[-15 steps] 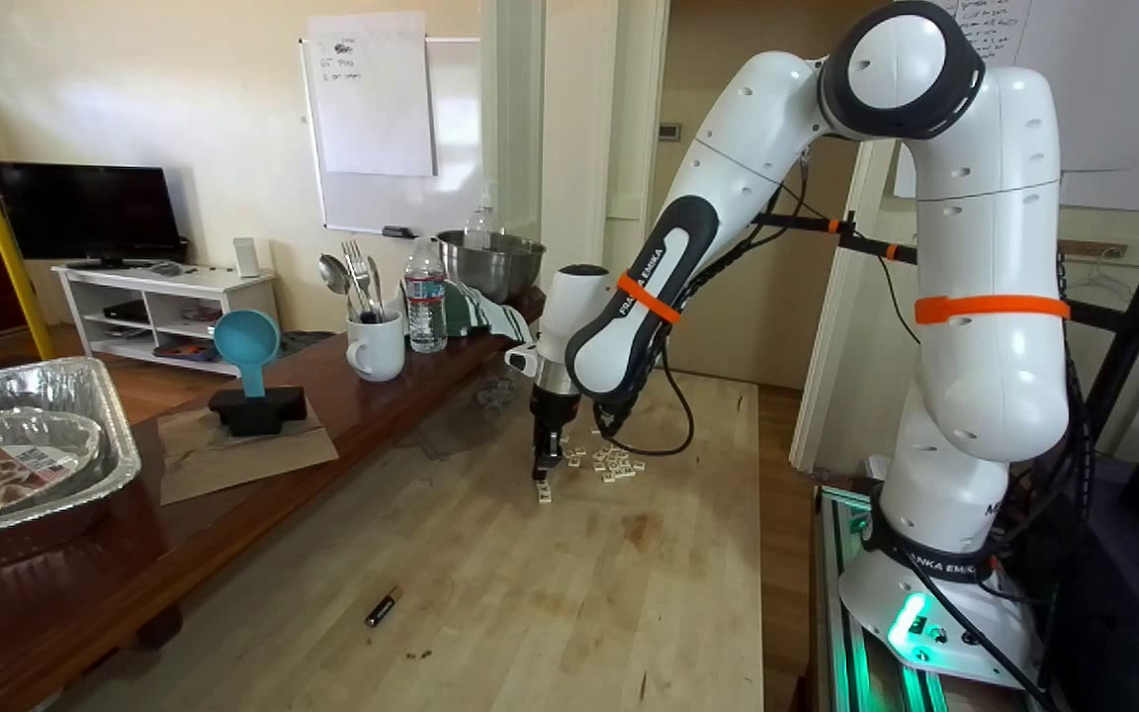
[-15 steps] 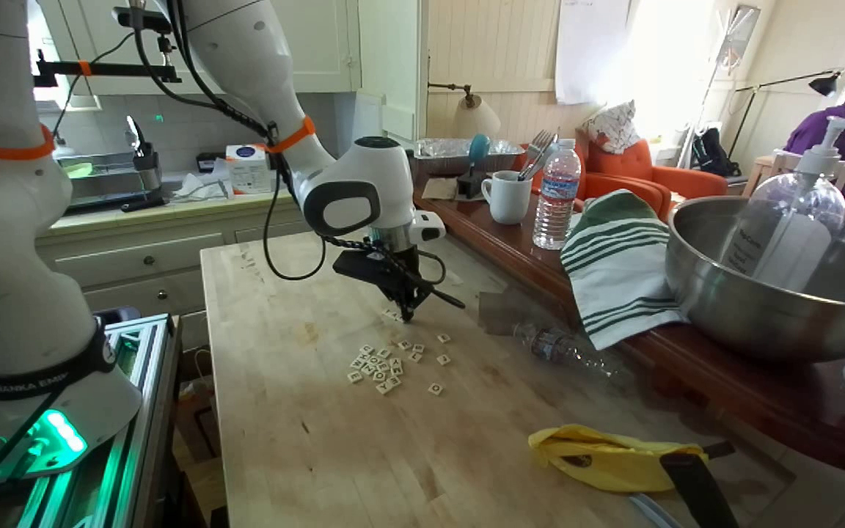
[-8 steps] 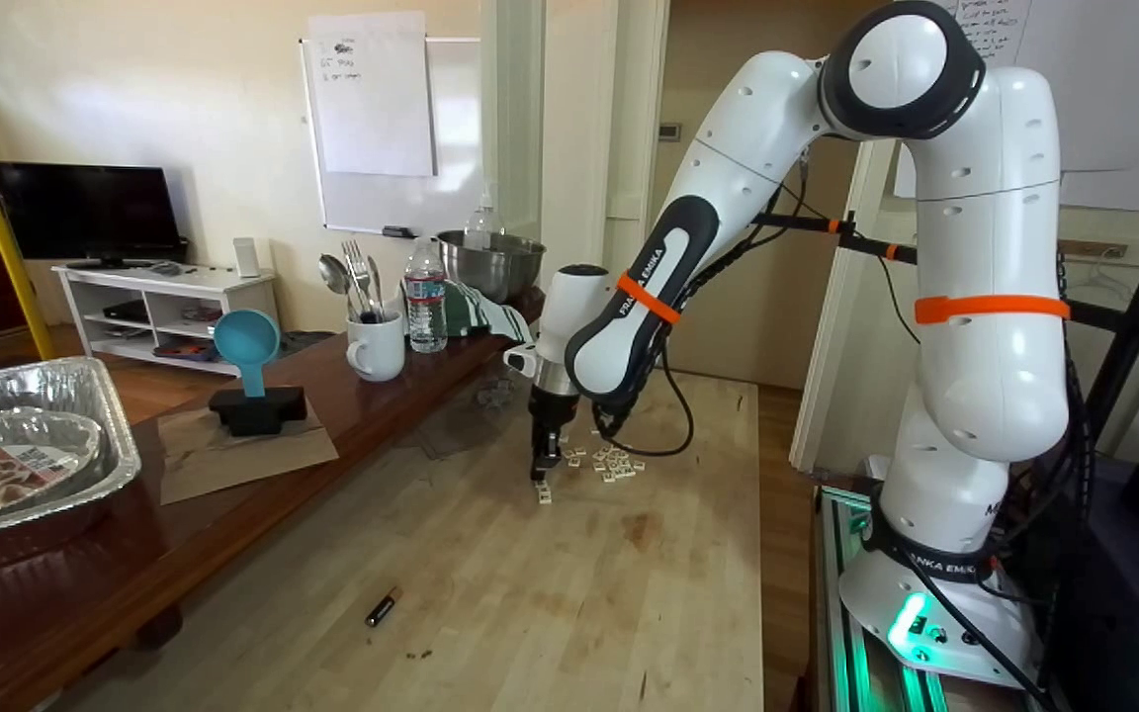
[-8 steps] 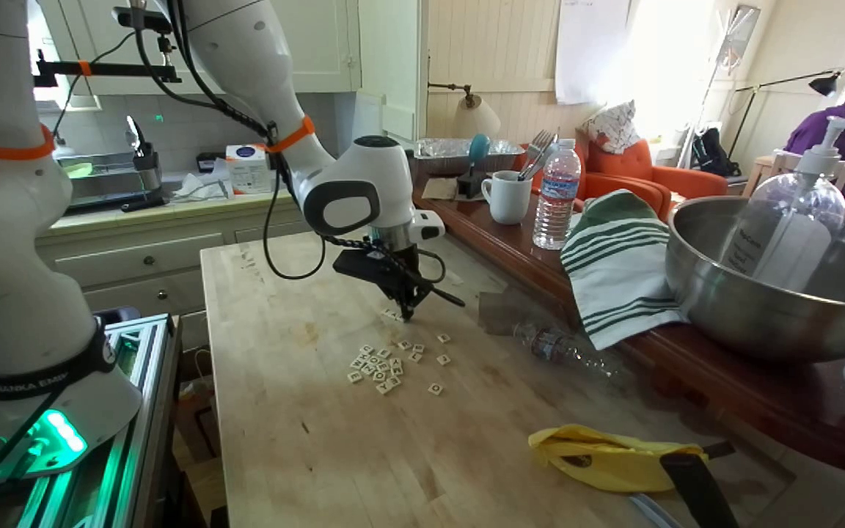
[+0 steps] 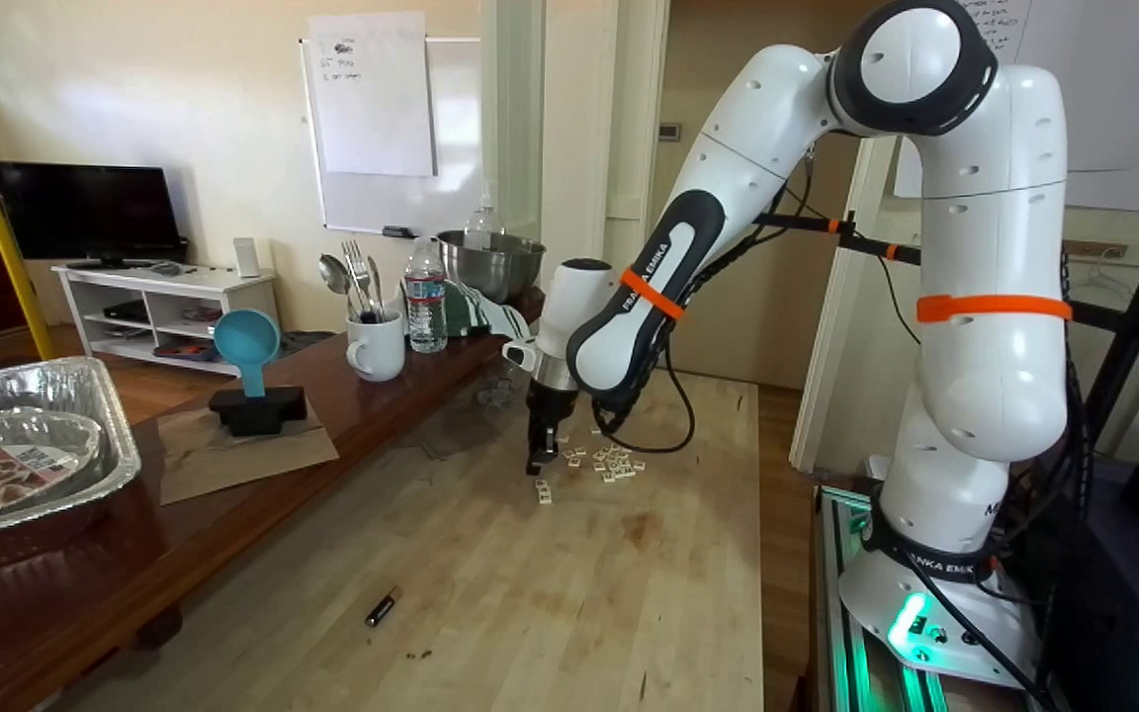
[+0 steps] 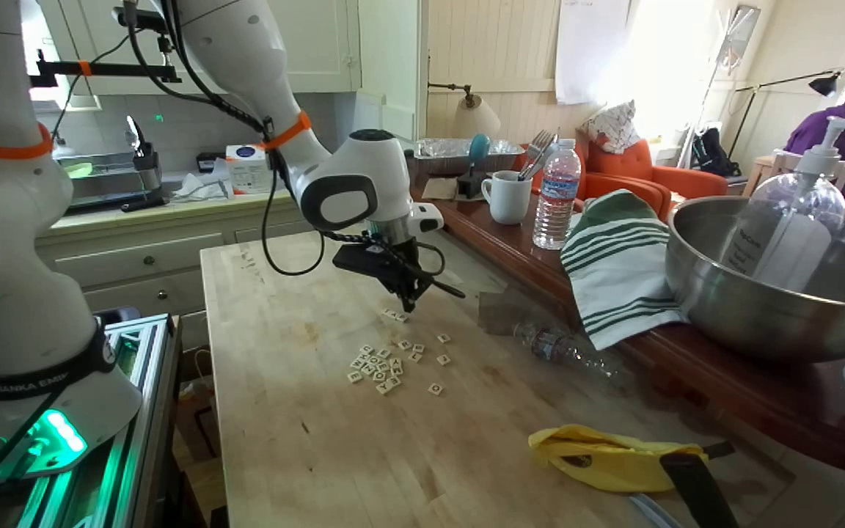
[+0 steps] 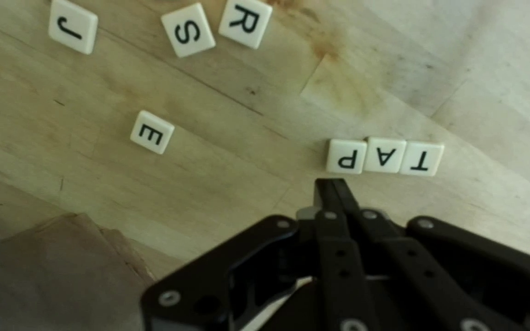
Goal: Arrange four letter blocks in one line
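Claw (image 7: 331, 183) pressed together above the table (image 7: 228, 184); just past its tips, touching blocks (image 7: 385, 155) T, A, P in a row; farther, loose blocks (image 7: 152, 132) E, S, R, J. Arm (image 5: 685, 222) lettering: EMIKA.

Cream wall (image 5: 204, 109), orange armchair (image 6: 631, 167)

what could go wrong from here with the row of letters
The shut gripper hovers near the P block, so a low sideways move might knock P out of line. P, the A block and the T block look edge to edge; one bump could shift all three. The E block lies apart at a different angle, so if used as the fourth, it may end up crooked.
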